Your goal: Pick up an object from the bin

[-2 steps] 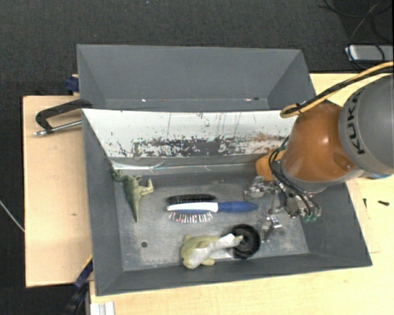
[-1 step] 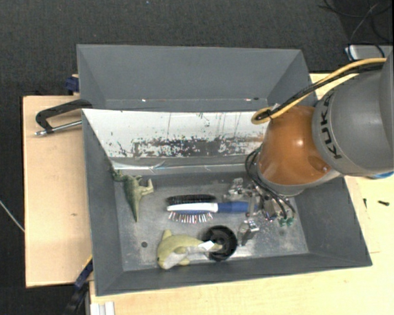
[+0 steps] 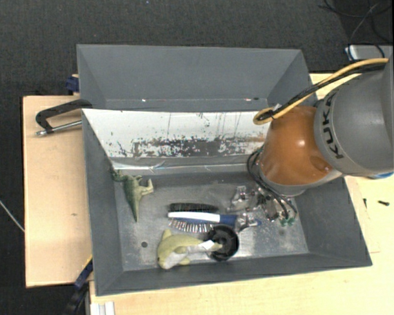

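Observation:
My gripper (image 3: 250, 210) hangs low over the bin floor right of the middle, under the orange cover. Its metal fingers stand just right of the blue end of a blue and white brush (image 3: 196, 219). A black brush (image 3: 193, 207) lies right behind that one. In front of the fingers and a little to their left sits a black round thing (image 3: 224, 242) with a hole in its middle. A pale yellow soft toy (image 3: 174, 249) lies to that thing's left, near the front wall.
A green toy dinosaur (image 3: 136, 189) lies at the bin's left, near the back wall. The arm and its orange cover hide the bin's right back part.

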`<state>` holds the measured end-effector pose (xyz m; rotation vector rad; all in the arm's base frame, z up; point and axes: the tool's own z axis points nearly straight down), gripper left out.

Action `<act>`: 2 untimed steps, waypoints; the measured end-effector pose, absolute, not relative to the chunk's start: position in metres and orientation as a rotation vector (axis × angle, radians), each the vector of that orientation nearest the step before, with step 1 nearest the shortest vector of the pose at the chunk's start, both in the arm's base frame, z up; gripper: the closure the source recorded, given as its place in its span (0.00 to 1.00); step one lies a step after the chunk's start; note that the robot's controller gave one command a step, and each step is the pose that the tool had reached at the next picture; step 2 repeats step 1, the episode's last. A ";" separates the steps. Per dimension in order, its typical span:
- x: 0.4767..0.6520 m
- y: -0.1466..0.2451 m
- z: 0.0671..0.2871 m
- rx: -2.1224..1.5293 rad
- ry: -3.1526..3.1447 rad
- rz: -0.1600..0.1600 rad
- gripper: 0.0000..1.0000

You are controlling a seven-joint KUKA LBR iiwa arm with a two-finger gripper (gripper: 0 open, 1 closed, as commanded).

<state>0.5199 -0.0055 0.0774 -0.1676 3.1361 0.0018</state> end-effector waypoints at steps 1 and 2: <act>0.507 -0.047 0.255 -0.468 3.094 -0.005 1.00; 0.507 -0.047 0.255 -0.468 3.094 -0.005 1.00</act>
